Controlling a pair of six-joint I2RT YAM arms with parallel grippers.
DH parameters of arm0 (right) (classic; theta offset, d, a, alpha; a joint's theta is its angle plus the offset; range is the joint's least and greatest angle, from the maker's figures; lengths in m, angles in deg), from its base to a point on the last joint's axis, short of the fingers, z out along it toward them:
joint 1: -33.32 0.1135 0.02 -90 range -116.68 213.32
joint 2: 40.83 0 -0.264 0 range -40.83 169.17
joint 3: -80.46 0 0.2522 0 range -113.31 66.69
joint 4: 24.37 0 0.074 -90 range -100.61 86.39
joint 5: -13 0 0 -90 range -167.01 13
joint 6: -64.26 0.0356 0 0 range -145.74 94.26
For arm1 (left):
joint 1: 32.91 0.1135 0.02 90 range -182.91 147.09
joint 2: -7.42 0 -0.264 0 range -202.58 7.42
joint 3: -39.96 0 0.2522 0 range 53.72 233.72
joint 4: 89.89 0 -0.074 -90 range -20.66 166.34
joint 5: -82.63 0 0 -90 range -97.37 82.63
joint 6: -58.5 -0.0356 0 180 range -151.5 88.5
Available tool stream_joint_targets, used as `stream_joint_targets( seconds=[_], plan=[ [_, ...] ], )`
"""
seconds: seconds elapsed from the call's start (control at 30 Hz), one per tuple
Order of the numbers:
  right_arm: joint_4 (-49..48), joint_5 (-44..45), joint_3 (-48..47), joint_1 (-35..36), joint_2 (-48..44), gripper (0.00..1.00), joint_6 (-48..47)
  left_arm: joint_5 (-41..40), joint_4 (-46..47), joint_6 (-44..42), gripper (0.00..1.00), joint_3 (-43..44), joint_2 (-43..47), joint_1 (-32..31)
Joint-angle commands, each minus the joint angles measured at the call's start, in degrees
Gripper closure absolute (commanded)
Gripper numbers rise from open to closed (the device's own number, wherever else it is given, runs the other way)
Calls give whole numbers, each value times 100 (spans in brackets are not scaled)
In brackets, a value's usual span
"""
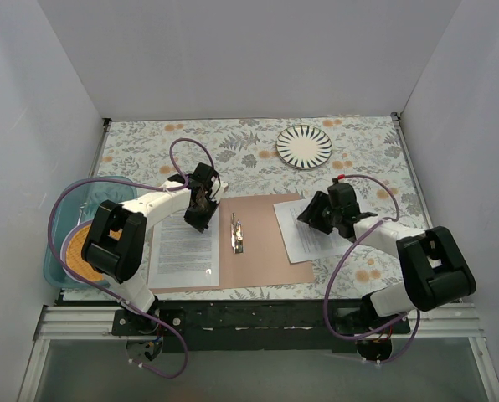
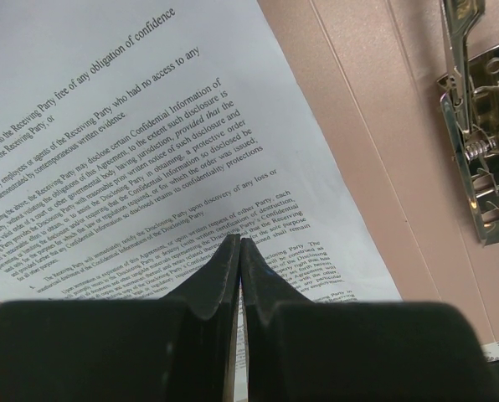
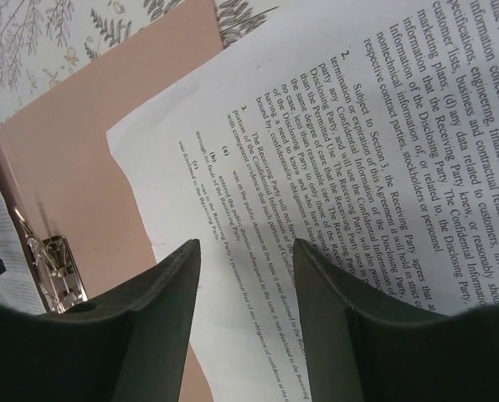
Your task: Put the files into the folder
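The brown folder (image 1: 266,243) lies open at the table's middle, its silver fastener (image 1: 237,233) at the spine. One printed file sheet (image 1: 185,251) lies on the folder's left half. My left gripper (image 1: 201,209) is shut, tips together just over this sheet (image 2: 149,151), with nothing seen between the fingers (image 2: 224,268). The fastener (image 2: 475,159) is to its right. A second file sheet (image 1: 308,239) lies half on the folder's right edge, half on the table. My right gripper (image 1: 314,213) is open and empty just above this sheet (image 3: 342,126), near its corner over the folder (image 3: 141,126).
A teal tray (image 1: 59,219) holding an orange round thing (image 1: 78,251) stands at the left edge, beside the left arm. A round striped plate (image 1: 304,146) sits at the back right. White walls enclose the floral tabletop (image 1: 233,151).
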Motion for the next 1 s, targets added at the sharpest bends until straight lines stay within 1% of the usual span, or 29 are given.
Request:
stream_joint_targets(
  seconds=[0.0, 0.13, 0.17, 0.2, 0.3, 0.33, 0.43, 0.47, 0.53, 0.57, 0.67, 0.7, 0.73, 0.77, 0.8, 0.83, 0.87, 0.9, 0.97],
  plan=[
    [1170, -332, -158, 475, 672, 43, -567, 54, -13, 4, 100, 238, 236, 11],
    [1469, -622, -659, 818, 998, 43, -1305, 45, -31, -5, 100, 256, 227, 11],
    [1548, -701, -746, 932, 1050, 45, -1437, 45, -22, -5, 100, 264, 218, 11],
    [1636, -754, -878, 994, 1042, 45, -1743, 36, -22, -5, 100, 273, 209, 11],
    [1864, -815, -1046, 1126, 867, 45, -2158, 27, -22, -5, 100, 308, 209, 11],
    [1882, -816, -1055, 1152, 675, 45, -2238, 27, -22, -5, 100, 317, 209, 11],
    [1961, -790, -1107, 1161, 271, 40, -2475, 36, -30, 4, 100, 422, 148, 11],
    [2005, -755, -1151, 1152, 181, 36, -2528, 45, -48, 4, 100, 475, 122, 11],
    [2163, -641, -1283, 1152, -107, 32, -2546, 54, -101, 39, 100, 712, -1, 2],
    [2207, -588, -1327, 1152, -231, 27, -2503, 193, -179, 56, 100, 817, -45, 2],
    [2322, -325, -1345, 1135, -750, 19, -2090, 440, -285, 100, 100, 1257, -203, 2],
    [2400, -167, -1310, 1126, -890, 19, -1915, 527, -329, 118, 100, 1379, -239, -6],
    [2436, 165, -1240, 1083, -1222, 19, -1696, 772, -347, 170, 100, 1590, -335, -24],
    [2480, 308, -1057, 1047, -1408, 19, -1259, 852, -399, 188, 100, 1722, -379, -41],
    [2541, 527, -881, 995, -1593, 19, -1002, 932, -408, 197, 100, 1819, -432, -163],
    [2542, 651, -723, 881, -1978, 20, -790, 1002, -400, 215, 100, 1994, -519, -252],
    [2577, 713, -408, 819, -2138, 20, -614, 1116, -347, 224, 100, 2066, -555, -340],
    [2707, 766, -257, 740, -2288, 21, -204, 1143, -312, 241, 100, 2145, -599, -567],
    [2726, 722, 42, 573, -2657, 21, 45, 1257, -155, 285, 100, 2364, -748, -779]
  ],
)
